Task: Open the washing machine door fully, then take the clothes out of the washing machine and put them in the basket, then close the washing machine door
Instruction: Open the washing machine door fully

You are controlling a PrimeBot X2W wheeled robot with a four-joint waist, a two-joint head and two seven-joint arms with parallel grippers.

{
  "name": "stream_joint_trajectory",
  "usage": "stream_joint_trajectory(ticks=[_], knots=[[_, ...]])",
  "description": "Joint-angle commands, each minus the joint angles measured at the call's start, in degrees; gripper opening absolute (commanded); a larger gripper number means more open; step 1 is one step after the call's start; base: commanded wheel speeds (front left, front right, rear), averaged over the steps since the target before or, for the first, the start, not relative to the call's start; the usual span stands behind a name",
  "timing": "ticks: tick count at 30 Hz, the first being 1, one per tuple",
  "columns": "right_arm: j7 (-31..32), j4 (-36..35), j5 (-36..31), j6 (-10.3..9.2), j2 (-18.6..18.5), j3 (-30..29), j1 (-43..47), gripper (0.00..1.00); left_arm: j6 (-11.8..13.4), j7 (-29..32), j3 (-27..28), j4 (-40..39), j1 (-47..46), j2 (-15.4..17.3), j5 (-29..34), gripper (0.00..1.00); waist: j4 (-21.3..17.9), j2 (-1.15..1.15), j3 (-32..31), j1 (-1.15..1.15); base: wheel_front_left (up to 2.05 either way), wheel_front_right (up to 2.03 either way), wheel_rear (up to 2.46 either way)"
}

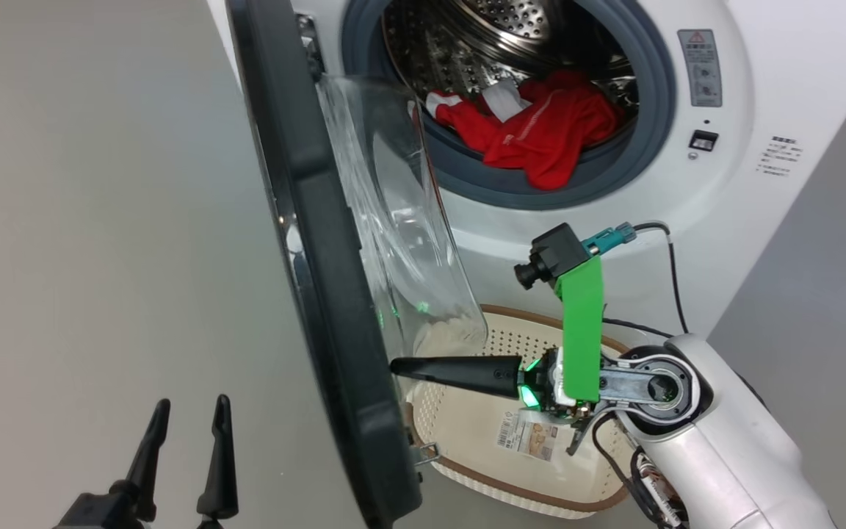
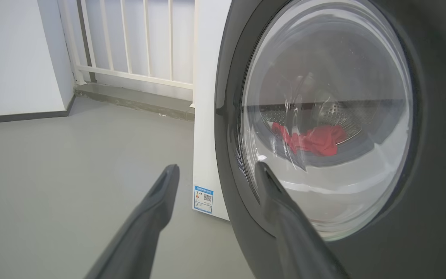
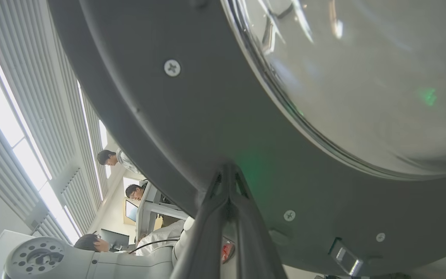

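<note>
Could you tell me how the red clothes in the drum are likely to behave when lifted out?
The clothes lie crumpled, one fold draped over the grey gasket, so probably floppy, trailing when lifted. They look thin, so likely light. Bunched together, one pinch may lift only part.

The washing machine door (image 1: pixel 335 294) hides the left end of the basket (image 1: pixel 467 426) from me; the warning label (image 1: pixel 700 67) is unreadably small.

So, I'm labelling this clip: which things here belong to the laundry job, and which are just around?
Job: big white front-loading washing machine; its round black-rimmed glass door; red clothes in the drum; cream perforated plastic basket; right gripper, shut, at the door; left gripper, open.
Around: white barred railing; people at a desk.
</note>
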Motion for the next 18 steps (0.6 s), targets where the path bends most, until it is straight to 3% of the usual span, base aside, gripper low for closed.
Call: stream_joint_trajectory(ticks=[1,18], knots=[[0.4,-2.3,-0.5,0.1,2.1,1.4,0.6,0.0,0.6,-0.5,2.1,-1.3,-0.4,0.9,-0.1,1.0,1.1,0.0,-0.2,0.0,0.0,0.0,0.0],[-0.3,-2.3,-0.8,0.1,4.0,2.4,1.3,0.0,1.0,-0.5,2.7,-1.7,0.6,0.9,0.1,1.0,5.2,0.0,-0.9,0.0,0.0,0.0,0.0]])
